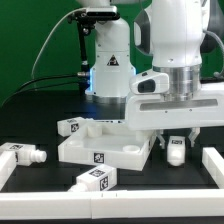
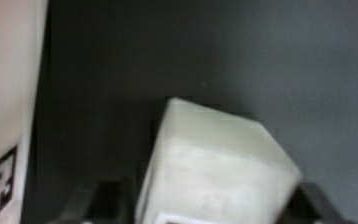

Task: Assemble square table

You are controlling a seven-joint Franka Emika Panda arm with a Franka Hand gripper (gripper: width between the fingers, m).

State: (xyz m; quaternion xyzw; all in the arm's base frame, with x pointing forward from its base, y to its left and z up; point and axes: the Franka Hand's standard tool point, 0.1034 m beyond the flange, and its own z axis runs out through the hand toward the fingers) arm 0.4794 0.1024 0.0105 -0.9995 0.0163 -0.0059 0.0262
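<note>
The white plastic square panel with raised rim (image 1: 105, 150) lies on the black table (image 1: 40, 105). One stubby white tagged leg (image 1: 176, 150) lies on its side just beside the panel, on the exterior view's right. The gripper (image 1: 176, 141) straddles the leg, but it is not yet clamping it.

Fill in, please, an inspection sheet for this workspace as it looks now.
Surface: black tabletop, edged by long white bars.
Job's things: white plastic square panel; four stubby white tagged legs: left leg, front leg, rear leg by the panel's far corner, fourth leg beneath the hand.
Clutter: nothing seen.
Grippers: hand straddles the fourth leg; not yet clamping it.
Cables: black cable behind.
Surroundings: green backdrop.
</note>
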